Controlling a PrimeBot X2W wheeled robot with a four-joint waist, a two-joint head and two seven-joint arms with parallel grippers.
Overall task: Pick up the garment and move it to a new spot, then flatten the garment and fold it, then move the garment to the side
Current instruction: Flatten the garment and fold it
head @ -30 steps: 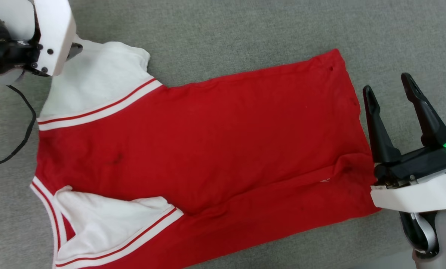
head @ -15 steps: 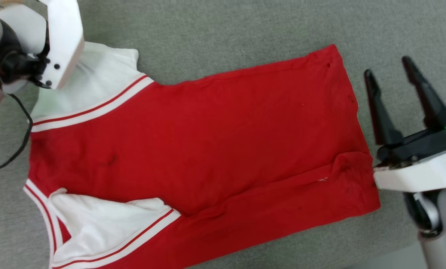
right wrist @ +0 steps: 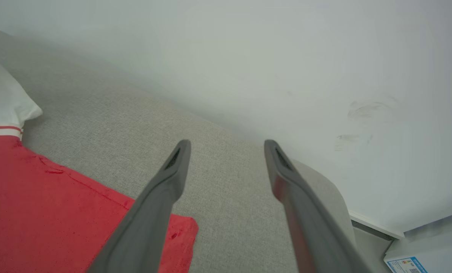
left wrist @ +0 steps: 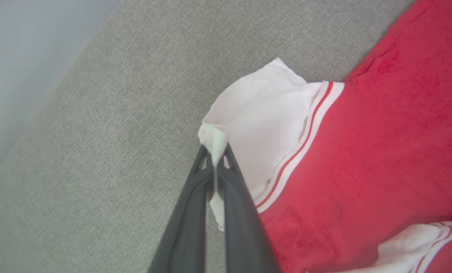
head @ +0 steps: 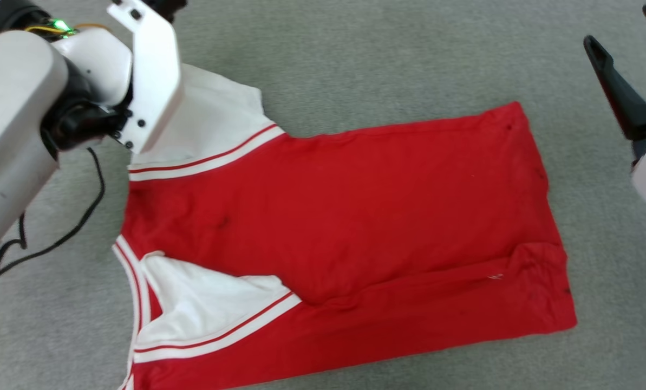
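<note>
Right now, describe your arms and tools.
Left arm: pale rounded shell, black joint, white angular wrist plate with dark screws, green light, loose black cable. Left tool and right tool: two long, tapering dark grey fingers each.

The left gripper (left wrist: 215, 153) has clamped its jaws onto the garment (left wrist: 381, 151).

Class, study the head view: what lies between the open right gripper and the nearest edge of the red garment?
A bare stretch of grey surface separates the right gripper from the garment; nothing else lies there, as the head view shows.
</note>
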